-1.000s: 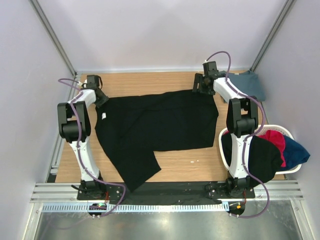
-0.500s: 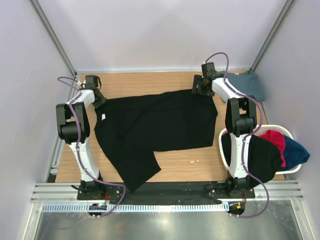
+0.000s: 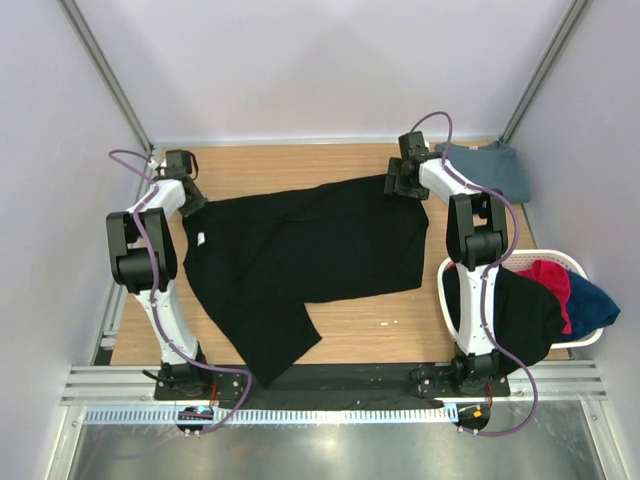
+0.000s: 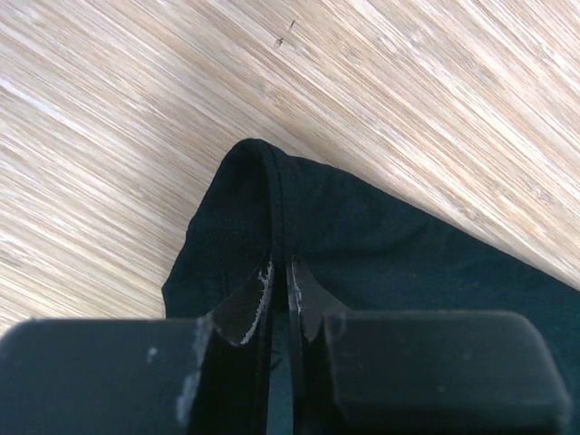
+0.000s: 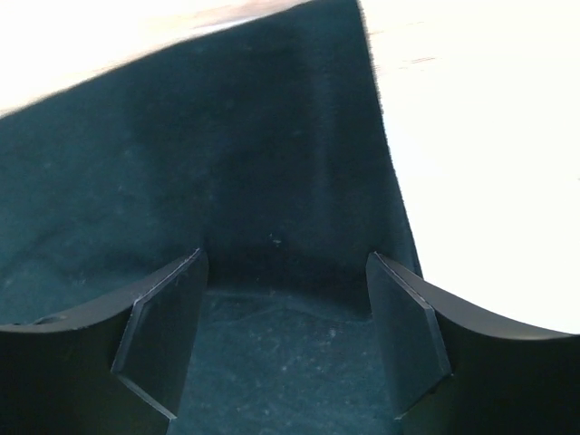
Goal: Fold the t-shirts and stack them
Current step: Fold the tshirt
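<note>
Big black tee (image 3: 320,250) lay spread flat on the wood table (image 3: 360,335), one part reaching the near edge. L gripper (image 4: 280,272) was clenched on its hemmed corner, seam running straight out from between the fingertips, bare wood ahead & to both sides. R gripper (image 5: 285,267) was released, jaws wide apart, straddling the opposite far corner. Black cloth lay under & ahead of it, w/ bright bare table off its right finger. Small white tag (image 3: 201,238) sat on the tee near L gripper, too small to read. Slate-blue tee (image 3: 495,168) lay folded just beyond R gripper. White basket (image 3: 578,263), back by R arm's base, held a 2nd black tee (image 3: 520,315), a magenta-red tee (image 3: 548,280) & a blue tee (image 3: 597,305).
</note>
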Robot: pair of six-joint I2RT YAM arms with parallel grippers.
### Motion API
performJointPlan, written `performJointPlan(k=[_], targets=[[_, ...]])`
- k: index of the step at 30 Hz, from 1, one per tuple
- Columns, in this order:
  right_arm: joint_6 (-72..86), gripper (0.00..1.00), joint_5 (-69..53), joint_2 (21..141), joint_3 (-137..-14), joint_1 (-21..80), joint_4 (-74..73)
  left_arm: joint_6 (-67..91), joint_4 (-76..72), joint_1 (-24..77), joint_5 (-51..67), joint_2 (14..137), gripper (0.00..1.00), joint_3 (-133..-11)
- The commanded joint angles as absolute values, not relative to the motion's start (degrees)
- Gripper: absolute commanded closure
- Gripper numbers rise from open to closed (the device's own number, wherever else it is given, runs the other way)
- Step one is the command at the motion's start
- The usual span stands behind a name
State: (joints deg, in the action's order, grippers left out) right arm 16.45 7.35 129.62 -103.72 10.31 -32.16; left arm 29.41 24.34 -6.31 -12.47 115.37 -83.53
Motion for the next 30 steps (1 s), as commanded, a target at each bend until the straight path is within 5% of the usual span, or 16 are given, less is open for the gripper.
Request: performJointPlan(k=[1,9,18,24,30], targets=[[19.33,0.24,14.83,130.78,-105.99,10.63,-32.96,26.64,23.47,-7.12,-13.01,115.22,0.9,-85.95],[24.0,0.27,20.04,131.66,-111.36,10.55,-36.56,23.12,24.43,-7.12,-9.23,118.12,0.82,-91.31],[24.17,0.31,17.14,126.92,-111.97,10.63,-39.37,22.59,33.65,-6.33,-8.79,109.0,0.34,-89.13],[26.45,0.34,17.31,126.38,-112.94,10.63,-42.54,21.27,36.21,-0.89,-5.29,98.09,0.31,-82.28],[28.65,0.43,18.37,129.02,-114.35,10.64,-44.65,21.0,34.81,7.99,-1.77,100.09,0.38,-81.74]])
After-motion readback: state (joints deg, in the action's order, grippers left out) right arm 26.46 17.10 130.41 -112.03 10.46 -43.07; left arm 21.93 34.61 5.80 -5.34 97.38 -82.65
